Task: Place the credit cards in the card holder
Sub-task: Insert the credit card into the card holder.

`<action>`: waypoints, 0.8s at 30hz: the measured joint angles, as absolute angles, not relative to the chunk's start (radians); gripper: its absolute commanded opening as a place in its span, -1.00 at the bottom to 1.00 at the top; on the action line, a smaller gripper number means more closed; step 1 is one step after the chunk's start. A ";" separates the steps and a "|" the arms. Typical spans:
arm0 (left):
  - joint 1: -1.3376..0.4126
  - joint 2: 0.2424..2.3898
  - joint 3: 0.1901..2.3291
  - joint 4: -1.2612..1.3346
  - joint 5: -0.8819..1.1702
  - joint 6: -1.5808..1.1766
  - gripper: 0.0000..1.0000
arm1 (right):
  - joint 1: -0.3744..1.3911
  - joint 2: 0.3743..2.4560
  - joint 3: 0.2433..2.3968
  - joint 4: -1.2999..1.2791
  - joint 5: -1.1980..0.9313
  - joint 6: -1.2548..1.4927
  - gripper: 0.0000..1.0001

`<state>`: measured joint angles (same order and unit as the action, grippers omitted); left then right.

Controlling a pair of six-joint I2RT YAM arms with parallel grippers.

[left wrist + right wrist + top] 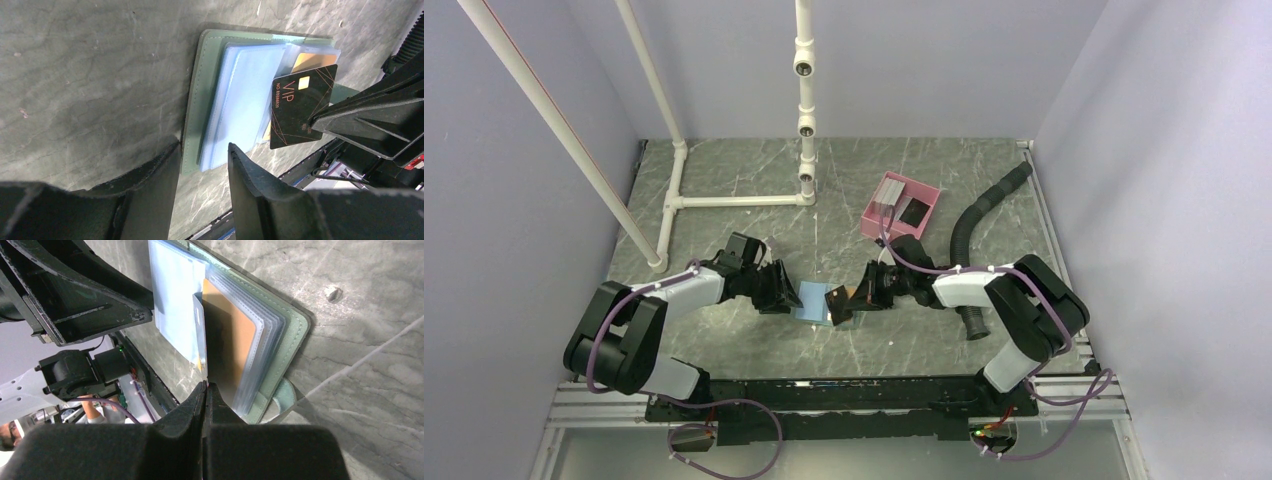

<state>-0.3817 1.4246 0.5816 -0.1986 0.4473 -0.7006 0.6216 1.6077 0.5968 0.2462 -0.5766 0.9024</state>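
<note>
Right gripper (206, 386) pinched tight on black VIP card (301, 107), held over open card holder (192, 115). Left gripper (204, 148) parted, straddling holder's edge; orange card (232, 337) already sleeved.

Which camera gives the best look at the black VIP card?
The left wrist view: the black VIP card faces it, showing the lettering and chip. The right wrist view sees it only edge-on, pinched by the right gripper. The top view shows just a small dark shape.
</note>
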 measured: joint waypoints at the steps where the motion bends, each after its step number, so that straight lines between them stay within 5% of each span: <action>1: -0.382 1.424 0.581 -0.198 0.447 -0.701 -0.07 | 0.621 1.610 0.597 0.246 -0.577 0.902 -1.00; 24: -0.380 1.411 0.554 -0.167 0.452 -0.718 -0.19 | 0.609 1.730 0.619 0.366 -0.611 0.953 -1.00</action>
<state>-0.3798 1.4109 0.5537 -0.1673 0.4519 -0.7181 0.6094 1.7302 0.6186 0.3660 -0.6109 0.9531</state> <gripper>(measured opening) 0.425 0.007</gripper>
